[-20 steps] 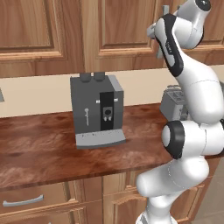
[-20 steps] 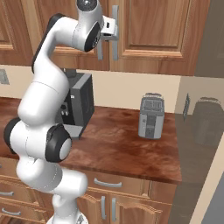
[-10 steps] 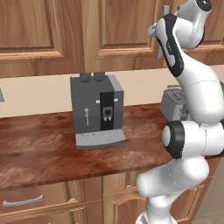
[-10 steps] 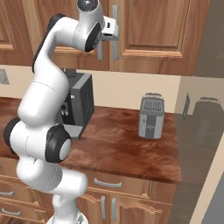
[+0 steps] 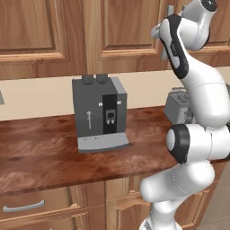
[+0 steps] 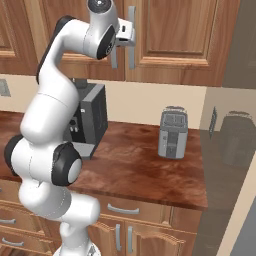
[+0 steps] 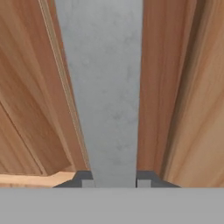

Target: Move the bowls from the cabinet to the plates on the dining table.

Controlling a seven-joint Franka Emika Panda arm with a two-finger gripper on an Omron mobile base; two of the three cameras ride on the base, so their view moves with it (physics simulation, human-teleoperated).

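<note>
Cabinet (image 6: pixel 170 35) doors of raised-panel brown wood hang shut above the counter (image 5: pixel 40 152), the gripper (image 7: pixel 113 177) clamped on one long grey bar handle (image 7: pixel 107 87). Below stand a boxy dark coffee machine (image 5: pixel 99 112) and a metallic toaster (image 6: pixel 173 132) on glossy wood-grain.

You see the cabinet (image 6: pixel 170 40) in medium-brown wood with raised-panel doors, both shut. Its 2 long grey bar handles (image 6: pixel 131 37) stand upright side by side at the door seam; 1 handle (image 7: pixel 105 96) runs straight ahead of the hand, between its fingertips.
</note>
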